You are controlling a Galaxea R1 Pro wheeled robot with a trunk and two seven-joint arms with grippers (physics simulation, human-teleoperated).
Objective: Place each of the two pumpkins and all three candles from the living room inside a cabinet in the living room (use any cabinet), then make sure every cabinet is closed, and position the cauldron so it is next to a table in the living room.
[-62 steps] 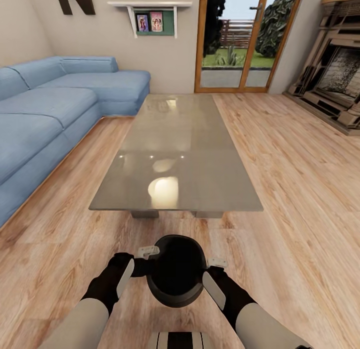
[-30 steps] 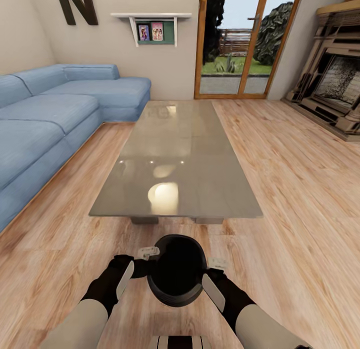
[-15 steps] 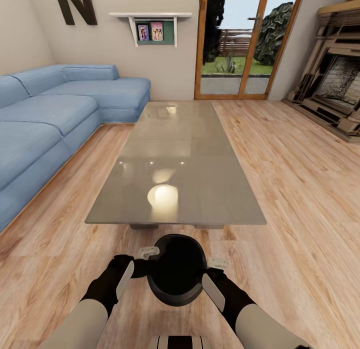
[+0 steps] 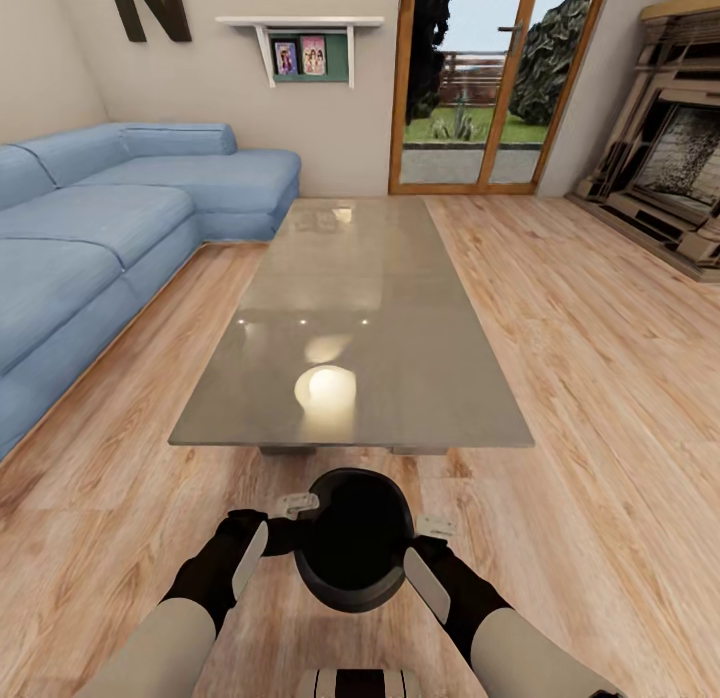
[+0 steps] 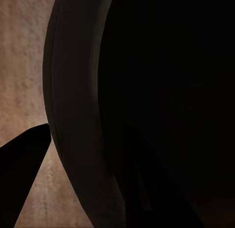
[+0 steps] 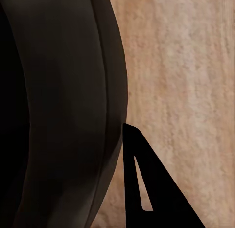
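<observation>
- Head view has you carrying the cauldron (image 4: 353,540) between both arms, just short of the near end of the table (image 4: 430,378), above the wood floor (image 4: 600,428).
- Your left gripper (image 4: 292,505) sits at the pot's left rim and your right gripper (image 4: 432,527) at its right rim. Each wrist view shows one dark finger outside the wall and the pot's black wall close up, so the jaws look clamped across the rim, one finger in and one out.
- Lower both arms together and level; if one side drops first, I expect the pot to tip or twist out of a grip.
- Set it on the floor where it is, or slightly closer, but keep it off the glass edge.
- Let go only once the base rests flat, then lift both grippers straight up, clear of the rim.
- Sofa (image 4: 90,228) and fireplace (image 4: 680,168) are well apart, so nothing crowds you.
</observation>
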